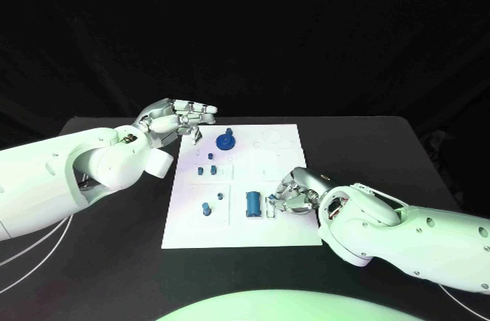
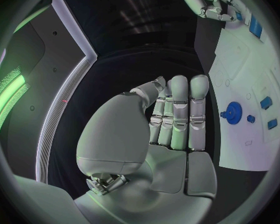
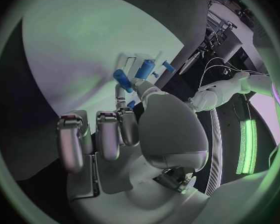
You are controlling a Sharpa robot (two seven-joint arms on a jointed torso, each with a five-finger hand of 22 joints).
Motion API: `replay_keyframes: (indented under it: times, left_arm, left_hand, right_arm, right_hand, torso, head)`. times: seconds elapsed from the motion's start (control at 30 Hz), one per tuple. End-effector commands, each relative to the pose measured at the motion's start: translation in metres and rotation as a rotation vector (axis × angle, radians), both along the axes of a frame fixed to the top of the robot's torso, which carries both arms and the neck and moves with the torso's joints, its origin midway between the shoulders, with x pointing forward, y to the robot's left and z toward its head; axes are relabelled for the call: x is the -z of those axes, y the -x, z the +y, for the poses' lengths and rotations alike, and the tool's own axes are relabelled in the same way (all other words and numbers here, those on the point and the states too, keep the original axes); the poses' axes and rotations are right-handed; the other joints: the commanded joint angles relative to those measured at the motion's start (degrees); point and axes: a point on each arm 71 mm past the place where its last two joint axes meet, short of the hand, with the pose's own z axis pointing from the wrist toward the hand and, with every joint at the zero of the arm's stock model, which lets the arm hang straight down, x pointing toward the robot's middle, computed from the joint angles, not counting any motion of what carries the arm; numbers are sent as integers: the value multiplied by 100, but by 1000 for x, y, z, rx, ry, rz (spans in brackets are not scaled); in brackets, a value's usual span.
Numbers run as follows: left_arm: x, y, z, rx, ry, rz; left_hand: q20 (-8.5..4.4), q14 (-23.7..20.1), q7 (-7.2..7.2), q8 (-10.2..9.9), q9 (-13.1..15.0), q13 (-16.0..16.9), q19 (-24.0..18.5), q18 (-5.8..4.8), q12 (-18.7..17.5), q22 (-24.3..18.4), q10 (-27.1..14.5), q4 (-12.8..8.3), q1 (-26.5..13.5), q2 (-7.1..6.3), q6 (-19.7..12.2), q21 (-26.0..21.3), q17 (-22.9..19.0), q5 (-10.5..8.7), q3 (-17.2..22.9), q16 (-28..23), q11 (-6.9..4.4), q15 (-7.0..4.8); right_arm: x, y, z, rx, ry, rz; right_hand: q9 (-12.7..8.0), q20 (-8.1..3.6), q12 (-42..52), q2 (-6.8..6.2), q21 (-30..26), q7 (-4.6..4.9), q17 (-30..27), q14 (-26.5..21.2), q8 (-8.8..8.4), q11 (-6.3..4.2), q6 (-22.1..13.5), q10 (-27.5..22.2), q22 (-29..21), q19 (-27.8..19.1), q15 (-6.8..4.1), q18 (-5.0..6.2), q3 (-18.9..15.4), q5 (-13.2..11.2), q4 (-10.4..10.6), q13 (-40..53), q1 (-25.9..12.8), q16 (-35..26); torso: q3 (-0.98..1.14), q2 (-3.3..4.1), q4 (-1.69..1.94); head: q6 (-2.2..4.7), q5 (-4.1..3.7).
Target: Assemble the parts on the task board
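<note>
Right hand (image 1: 294,193) fingers curl beside the blue cylinder (image 1: 252,203) on the task board (image 1: 275,229), grasp unclear; left hand (image 1: 175,121) hovers, holding nothing; approach gently

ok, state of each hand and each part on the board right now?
left hand: holds nothing, fingers straight, off the board's far-left corner
right hand: over the board beside the cylinder; grip cannot be told
task board: flat on the table
blue gear: lying on the board's far end
blue cylinder: lying on its side
</note>
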Motion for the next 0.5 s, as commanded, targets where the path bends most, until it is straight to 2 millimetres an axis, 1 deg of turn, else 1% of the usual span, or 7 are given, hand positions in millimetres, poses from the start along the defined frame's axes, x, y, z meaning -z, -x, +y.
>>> replay_keyframes:
  times: [0.03, 0.1, 0.2, 0.5]
  left_arm:
    - [-1, 1, -3, 25, 10, -2]
    - [-1, 1, -4, 26, 11, -1]
    - [-1, 1, -4, 28, 11, -1]
    - [-1, 1, -4, 33, 10, 0]
  left_hand:
    - [-5, -45, -1, 37, -3, 8, -25, 70, 31, -8, -42, -35, 18, 44, -39, -19, -6, 26, -9, 15, -5, -13]
    - [-5, -45, -1, 37, -3, 8, -25, 70, 31, -8, -42, -35, 18, 44, -39, -19, -6, 26, -9, 15, -5, -13]
    - [-5, -45, -1, 37, -3, 8, -25, 70, 31, -8, -42, -35, 18, 44, -39, -19, -6, 26, -9, 15, -5, -13]
    - [-5, -45, -1, 37, -3, 8, -25, 70, 31, -8, -42, -35, 18, 44, -39, -19, -6, 26, -9, 15, -5, -13]
  right_arm:
    - [6, 0, 3, -18, 26, 66]
    - [8, 0, 4, -26, 37, 67]
    - [9, -1, 4, -33, 51, 62]
    - [9, -2, 7, -49, 67, 55]
  right_hand:
    - [398, -64, 112, 24, 25, -211, 1040, 502, 73, -66, 269, 235, 1509, 597, -49, -81, -16, -16, 100, 959, -149, 19]
    - [409, -74, 170, 35, 25, -226, 1043, 502, 95, -79, 294, 263, 1509, 597, -61, -81, -20, -24, 124, 996, -194, 21]
    - [419, -83, 223, 45, 25, -239, 1048, 504, 115, -90, 317, 289, 1509, 597, -70, -81, -22, -30, 141, 1029, -228, 24]
    - [443, -101, 313, 55, 25, -261, 1061, 507, 158, -110, 359, 332, 1509, 597, -89, -81, -36, -52, 181, 1088, -312, 34]
  torso:
    - [1, 2, 1]
    - [4, 0, -2]
    - [3, 0, -7]
    - [4, 0, -4]
  head:
    - [1, 9]
    - [-4, 14]
    - [-7, 26]
    - [-15, 22]
